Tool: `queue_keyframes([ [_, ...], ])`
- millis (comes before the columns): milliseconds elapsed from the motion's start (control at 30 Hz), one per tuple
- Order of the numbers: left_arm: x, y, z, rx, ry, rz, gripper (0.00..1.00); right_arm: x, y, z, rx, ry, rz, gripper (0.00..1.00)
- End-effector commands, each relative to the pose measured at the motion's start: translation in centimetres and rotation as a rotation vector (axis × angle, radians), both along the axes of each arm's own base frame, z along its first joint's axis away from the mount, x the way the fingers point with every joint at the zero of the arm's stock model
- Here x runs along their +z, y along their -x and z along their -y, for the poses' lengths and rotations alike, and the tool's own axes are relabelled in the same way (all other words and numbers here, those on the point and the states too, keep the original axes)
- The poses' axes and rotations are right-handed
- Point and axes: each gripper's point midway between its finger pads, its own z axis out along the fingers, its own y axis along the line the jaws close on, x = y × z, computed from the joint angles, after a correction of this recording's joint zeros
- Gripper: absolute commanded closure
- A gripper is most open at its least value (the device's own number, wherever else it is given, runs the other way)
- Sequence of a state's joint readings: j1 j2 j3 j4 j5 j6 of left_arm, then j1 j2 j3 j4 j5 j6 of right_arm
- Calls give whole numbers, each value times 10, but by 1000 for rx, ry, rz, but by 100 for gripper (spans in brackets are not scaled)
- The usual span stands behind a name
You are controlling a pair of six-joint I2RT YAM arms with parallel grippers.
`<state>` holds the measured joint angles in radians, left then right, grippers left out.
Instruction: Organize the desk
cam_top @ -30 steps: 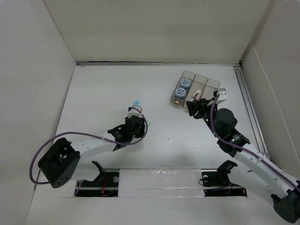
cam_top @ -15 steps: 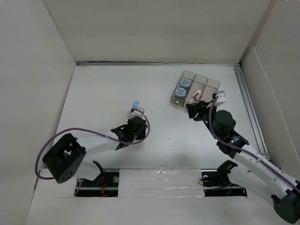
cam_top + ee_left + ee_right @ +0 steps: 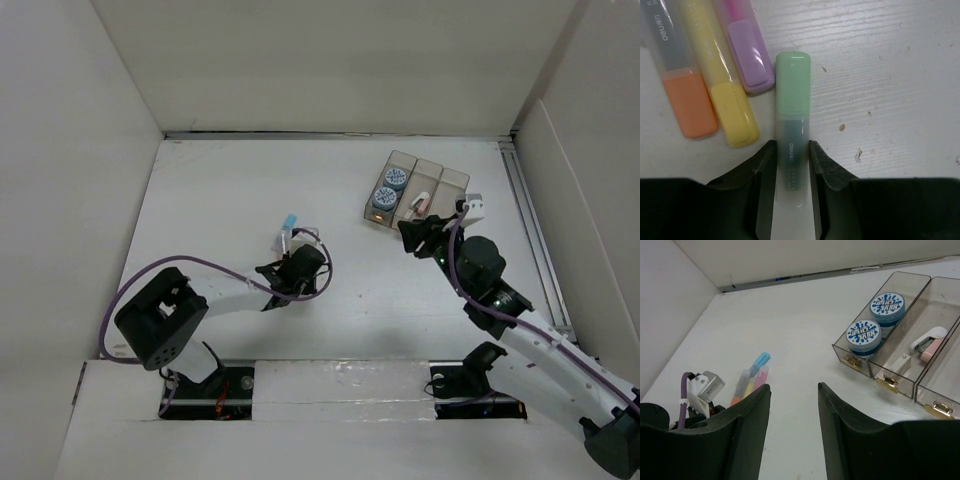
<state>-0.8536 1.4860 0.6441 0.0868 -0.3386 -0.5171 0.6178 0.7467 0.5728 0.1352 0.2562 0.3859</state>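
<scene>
Green highlighter [image 3: 793, 100] lies on the white worktop [image 3: 890, 75] beneath the left arm, its barrel pinched by the left end effector [image 3: 792, 148]. Lifting it could drag the purple highlighter [image 3: 747, 55] lying just beside its cap. The right end effector [image 3: 794, 389] hangs partly open, empty, near the bin [image 3: 912, 277].

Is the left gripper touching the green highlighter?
Touching. The left wrist view shows the left gripper with both fingers pressed against the sides of the green highlighter, no gap.
</scene>
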Motion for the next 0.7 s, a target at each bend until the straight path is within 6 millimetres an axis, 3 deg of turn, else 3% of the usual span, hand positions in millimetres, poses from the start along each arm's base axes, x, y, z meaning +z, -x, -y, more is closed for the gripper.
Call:
queue_keyframes([
  [0, -4, 6, 3, -13, -26, -26, 79, 13, 3, 0, -3, -37, 43, 51],
  [100, -5, 7, 4, -6, -46, -21, 98, 16, 4, 2, -4, -41, 51, 51],
  [200, 4, 12, 16, -30, -45, -3, 100, 24, 9, 6, -12, -56, 69, 51],
  [300, 37, 9, 49, -86, 32, 52, 100, 35, 15, 12, -16, -76, 95, 50],
  [333, 55, 11, 70, -128, 83, 66, 100, 39, 17, 13, -16, -83, 103, 50],
  [467, 110, 2, 118, -222, 252, 116, 100, 71, 37, 28, -15, -126, 169, 50],
  [500, 123, -2, 130, -245, 293, 142, 100, 87, 43, 33, -17, -144, 200, 49],
  [533, 146, -4, 147, -285, 355, 161, 100, 96, 49, 37, -14, -157, 220, 49],
  [600, 155, -11, 171, -328, 390, 170, 100, 123, 64, 48, -14, -203, 285, 48],
  [633, 177, -11, 191, -378, 449, 178, 100, 130, 69, 51, -13, -216, 302, 48],
  [667, 169, -14, 206, -404, 450, 156, 100, 135, 72, 54, -16, -226, 316, 47],
])
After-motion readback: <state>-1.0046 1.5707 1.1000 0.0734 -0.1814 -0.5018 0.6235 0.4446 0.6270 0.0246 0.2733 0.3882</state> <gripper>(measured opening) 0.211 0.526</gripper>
